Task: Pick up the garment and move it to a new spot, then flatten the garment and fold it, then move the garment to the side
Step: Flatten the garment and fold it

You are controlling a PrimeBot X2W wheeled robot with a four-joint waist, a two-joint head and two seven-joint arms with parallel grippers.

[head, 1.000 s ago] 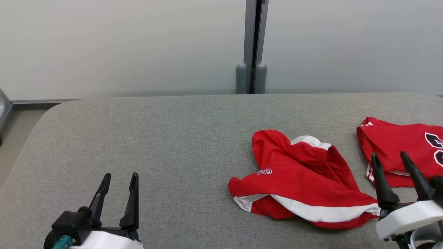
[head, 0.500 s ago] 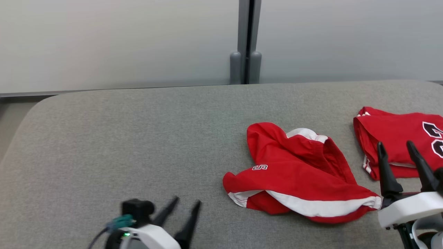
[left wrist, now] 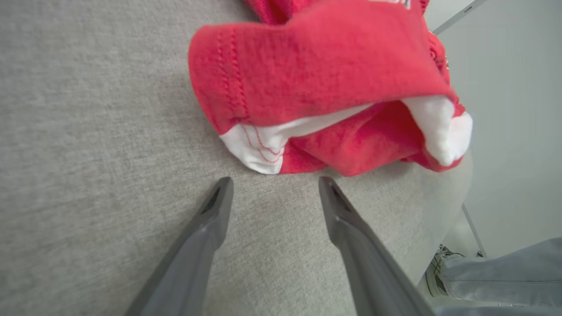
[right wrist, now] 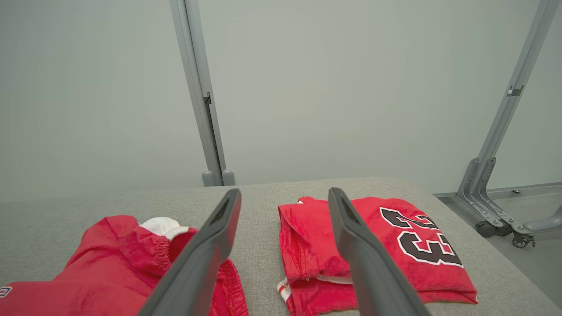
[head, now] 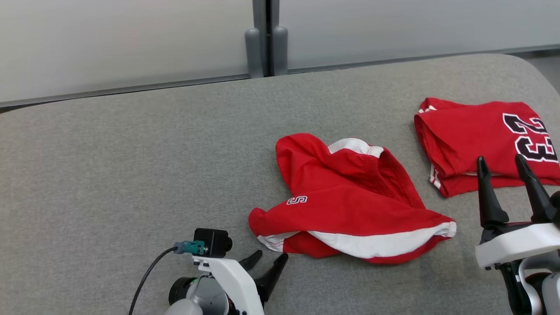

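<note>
Left gripper [head: 271, 258] is spread wide, tips just short of the white hem of the crumpled red shorts [head: 350, 205], not touching. Right gripper [head: 500, 159] is spread too, empty, near the folded jersey [head: 472, 135]. The shorts lie on the grey table [head: 131, 153], beside that jersey.

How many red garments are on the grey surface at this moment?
2. The crumpled red shorts lie in the middle; the folded jersey numbered 23 lies to their right.
</note>
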